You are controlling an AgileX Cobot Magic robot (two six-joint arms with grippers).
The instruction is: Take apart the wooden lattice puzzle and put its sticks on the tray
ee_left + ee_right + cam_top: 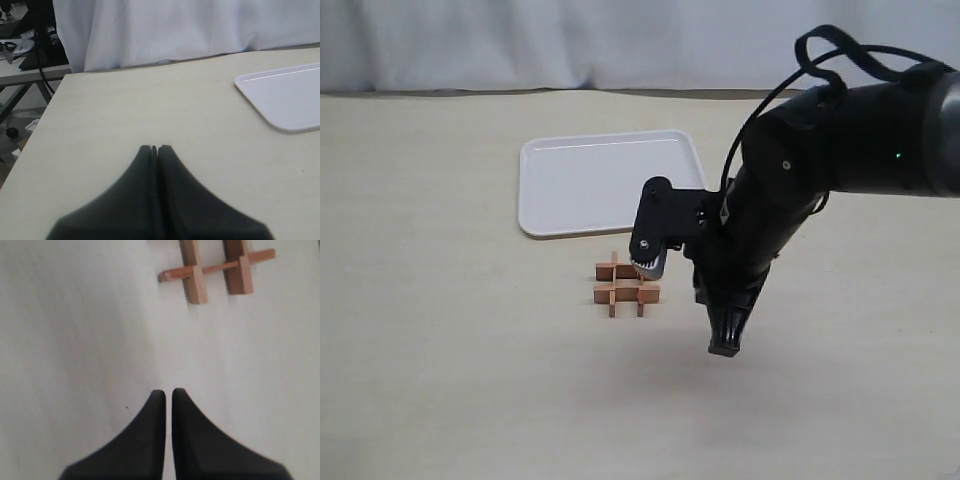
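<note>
The wooden lattice puzzle [625, 283] lies assembled on the table just in front of the tray [610, 180]; its crossed reddish-brown sticks also show in the right wrist view [215, 267]. My right gripper [724, 348] hangs to the right of the puzzle and nearer the front, apart from it. Its fingers stand almost together with a thin slit and nothing between them [168, 392]. The wrist camera mount [655, 235] covers the puzzle's back right corner. My left gripper [154, 148] is shut and empty, over bare table left of the tray [285, 95]. The tray holds nothing.
A white curtain [570, 40] runs along the table's far edge. In the left wrist view the table's left edge [35, 135] shows, with a stand and cables [40, 45] beyond it. The right arm [840, 150] reaches in from the right.
</note>
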